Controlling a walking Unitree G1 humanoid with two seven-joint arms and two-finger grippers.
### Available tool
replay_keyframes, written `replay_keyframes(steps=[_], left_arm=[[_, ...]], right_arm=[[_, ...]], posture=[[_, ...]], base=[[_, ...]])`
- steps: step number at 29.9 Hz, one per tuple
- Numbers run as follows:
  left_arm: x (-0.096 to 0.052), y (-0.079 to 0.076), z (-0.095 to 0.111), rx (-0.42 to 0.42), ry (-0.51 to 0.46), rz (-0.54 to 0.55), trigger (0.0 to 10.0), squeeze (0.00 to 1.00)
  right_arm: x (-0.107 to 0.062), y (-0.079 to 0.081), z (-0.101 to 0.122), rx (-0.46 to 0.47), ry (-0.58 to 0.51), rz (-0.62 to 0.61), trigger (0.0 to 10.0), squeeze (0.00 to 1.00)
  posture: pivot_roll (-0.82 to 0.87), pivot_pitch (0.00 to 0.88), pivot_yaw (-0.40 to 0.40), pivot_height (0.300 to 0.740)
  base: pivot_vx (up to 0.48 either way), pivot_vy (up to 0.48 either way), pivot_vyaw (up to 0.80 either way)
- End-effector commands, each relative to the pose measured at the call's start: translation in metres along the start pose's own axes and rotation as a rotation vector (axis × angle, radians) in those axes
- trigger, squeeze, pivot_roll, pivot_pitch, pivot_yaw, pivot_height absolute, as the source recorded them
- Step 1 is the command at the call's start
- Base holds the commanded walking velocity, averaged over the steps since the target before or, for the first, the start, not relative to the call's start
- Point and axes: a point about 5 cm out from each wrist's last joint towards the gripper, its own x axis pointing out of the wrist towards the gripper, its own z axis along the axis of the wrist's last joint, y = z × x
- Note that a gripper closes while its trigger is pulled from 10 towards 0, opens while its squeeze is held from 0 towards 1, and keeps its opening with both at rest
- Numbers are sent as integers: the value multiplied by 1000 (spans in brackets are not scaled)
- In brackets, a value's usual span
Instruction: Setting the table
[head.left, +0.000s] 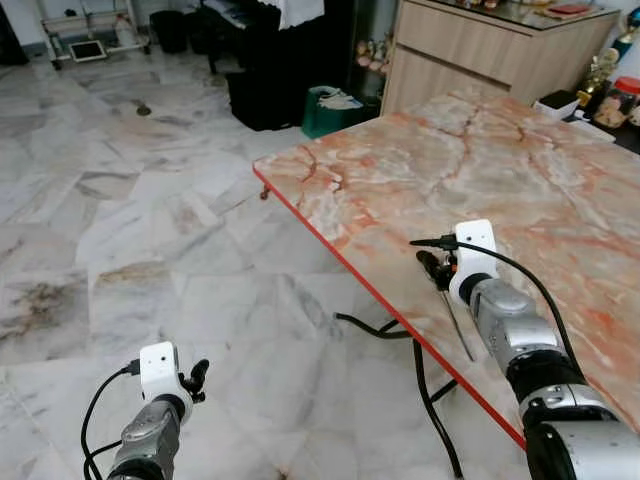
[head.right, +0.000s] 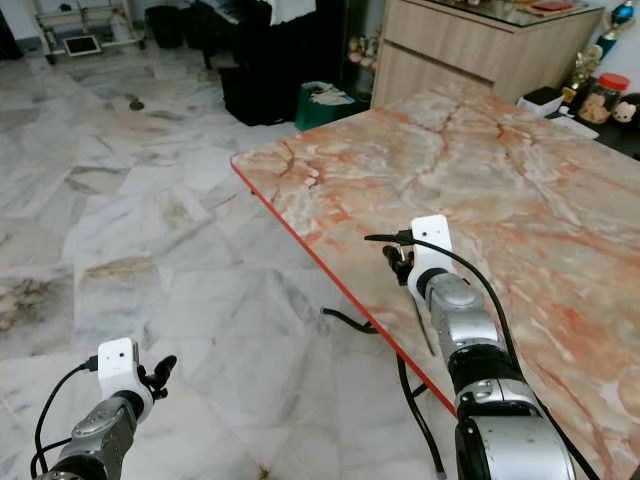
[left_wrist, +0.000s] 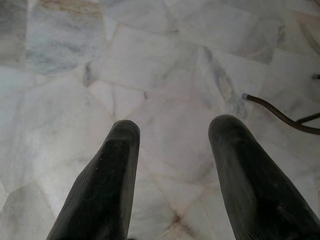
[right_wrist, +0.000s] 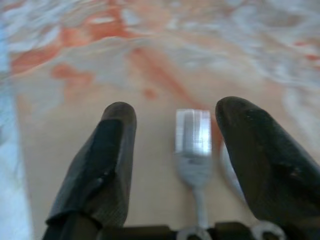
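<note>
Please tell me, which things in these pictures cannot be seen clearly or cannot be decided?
- Fork: in the right wrist view its handle runs out at the picture's edge and the picture is blurred; whether it touches the table cannot be told.
- A second utensil beside the fork, right wrist view: hidden behind one finger, so its kind is unclear.
- Right gripper in the eye views: its white camera housing covers the fingers.
- Items on the far counter: too small to identify.

Table (head.left: 500, 170): pink-orange marble-patterned top, red edge strip, dark metal legs, standing on a pale veined marble floor (head.left: 150, 230). A silver fork (right_wrist: 193, 145) lies flat on the top near the front edge (tines pointing inward, toward the far side).
</note>
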Motion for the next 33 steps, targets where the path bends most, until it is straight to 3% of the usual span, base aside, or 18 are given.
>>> replay_keyframes(steps=[1,9,15,20,23,25,29,33], left_arm=[[-3,0,-6,-8,3,10,10000,0],[-8,4,-15,-18,23,32,10000,0],[-5,2,-12,-14,33,28,10000,0],[-3,-1,-10,-10,35,16,10000,0],[-4,-1,-12,-11,42,15,10000,0],[-4,-2,-14,-12,50,13,10000,0],[-5,-3,-16,-13,56,9,10000,0],[-5,-2,-16,-12,57,6,10000,0]], right_arm=[[2,4,7,-21,-5,21,10000,0],[-1,11,22,-39,-26,38,10000,0],[-4,2,17,-58,38,-70,10000,0],[-10,1,5,-39,85,-91,10000,0],[-13,-3,3,8,60,-135,10000,0],[-16,-7,3,126,15,-173,10000,0],[-26,-8,-1,177,-51,-187,10000,0],[-32,-8,-7,184,-36,-198,10000,0]], posture=[[69,0,-68,740],[35,0,-59,740],[15,0,-53,740],[8,0,-51,740],[5,0,-52,740],[9,0,-56,740],[6,0,-56,740],[0,0,-54,740]], base=[[0,0,0],[0,0,0],[0,0,0],[0,0,0],[0,0,0],[0,0,0],[0,0,0],[0,0,0]])
